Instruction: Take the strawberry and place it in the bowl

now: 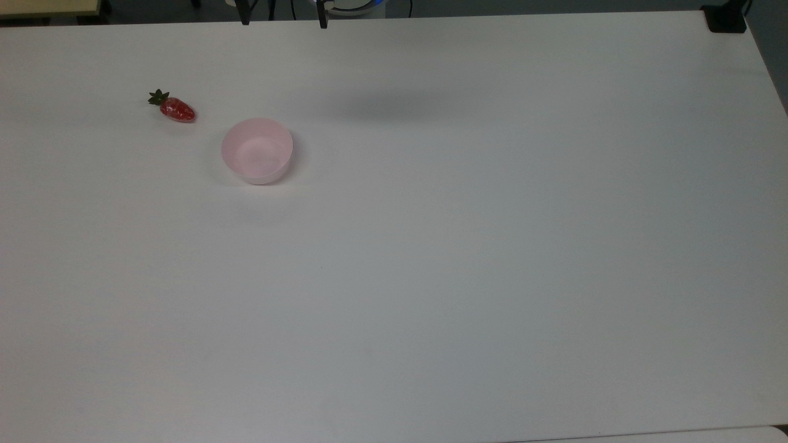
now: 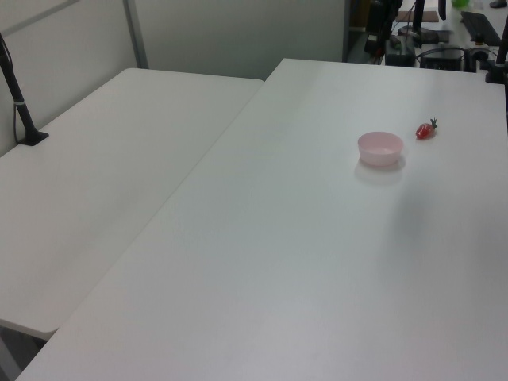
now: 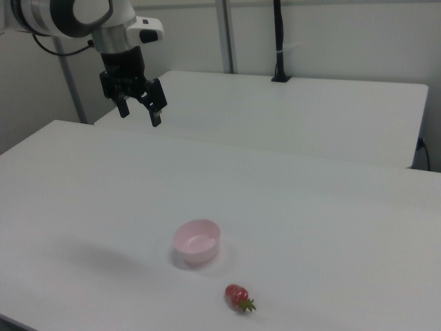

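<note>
The red strawberry (image 1: 176,109) with its green cap lies on the white table (image 1: 468,258), up and left of the pale pink bowl (image 1: 257,151) in the top view. The left view has the strawberry (image 2: 426,130) to the right of the bowl (image 2: 380,148). In the right view the strawberry (image 3: 238,296) lies near the front edge, just right of the bowl (image 3: 196,241). My gripper (image 3: 140,112) hangs open high above the table's far left in the right view, well away from both, with nothing between its fingers. The bowl is empty.
A second white table (image 2: 103,182) adjoins on the left view's left, with a black post (image 2: 17,95) clamped at its far edge. A black clamp (image 1: 725,19) sits at the top view's upper right corner. Desks with equipment (image 2: 444,32) stand beyond the table.
</note>
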You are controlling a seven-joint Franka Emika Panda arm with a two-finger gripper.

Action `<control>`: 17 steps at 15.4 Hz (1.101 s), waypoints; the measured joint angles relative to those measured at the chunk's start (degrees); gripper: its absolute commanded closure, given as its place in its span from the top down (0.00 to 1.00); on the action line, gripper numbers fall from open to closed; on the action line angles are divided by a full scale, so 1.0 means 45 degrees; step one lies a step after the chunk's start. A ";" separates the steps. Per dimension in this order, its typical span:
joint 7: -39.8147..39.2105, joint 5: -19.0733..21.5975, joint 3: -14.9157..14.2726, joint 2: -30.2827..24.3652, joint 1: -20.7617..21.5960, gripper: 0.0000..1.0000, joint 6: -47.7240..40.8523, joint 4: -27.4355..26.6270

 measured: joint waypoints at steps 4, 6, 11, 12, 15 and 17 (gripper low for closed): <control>0.0000 0.0000 0.0000 0.0000 0.0000 1.00 0.0000 0.0000; 0.0000 0.0000 -0.0001 0.0000 0.0000 1.00 0.0000 0.0000; -0.0683 -0.0056 -0.0206 0.0000 -0.0217 1.00 -0.0063 -0.0003; -0.1455 -0.0190 -0.0218 0.0001 -0.0367 1.00 -0.0076 -0.0013; -0.3400 -0.1022 -0.0243 0.0062 -0.0994 1.00 -0.0081 -0.0231; -0.3787 -0.1557 -0.0269 0.0212 -0.1529 0.99 -0.0065 -0.0559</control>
